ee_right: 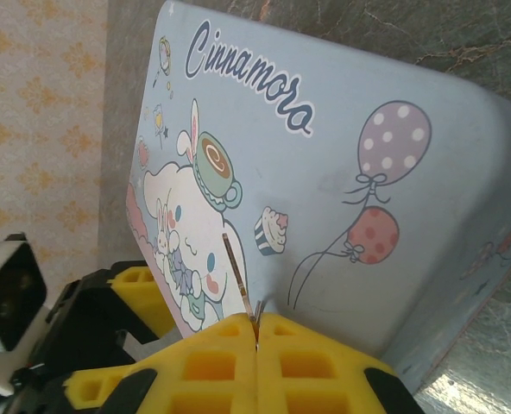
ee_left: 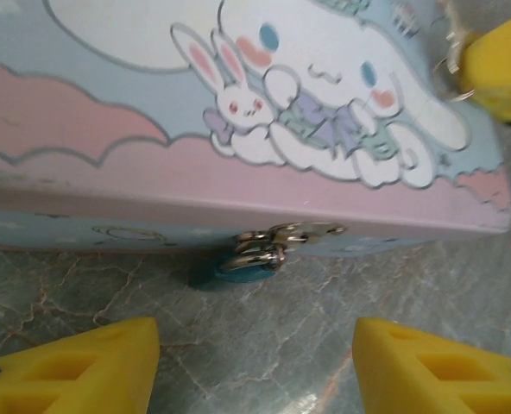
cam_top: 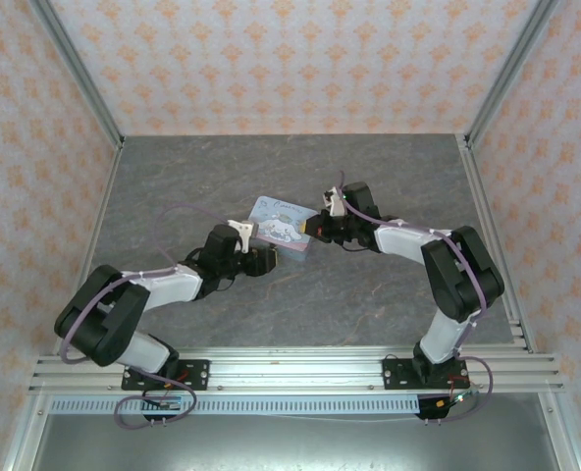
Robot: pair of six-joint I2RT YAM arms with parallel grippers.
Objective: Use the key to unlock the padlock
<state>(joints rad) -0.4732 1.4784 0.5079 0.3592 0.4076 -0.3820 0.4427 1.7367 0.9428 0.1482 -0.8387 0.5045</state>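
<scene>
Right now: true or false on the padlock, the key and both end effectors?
1. The left end effector is open, facing the padlock at the front of the tin. True.
2. The right end effector is shut on the key. True.
3. The padlock lies on top of the tin. False: it hangs from the clasp on the front side.
4. The key is in the padlock. False: it is held over the tin's top, apart from the padlock.
</scene>
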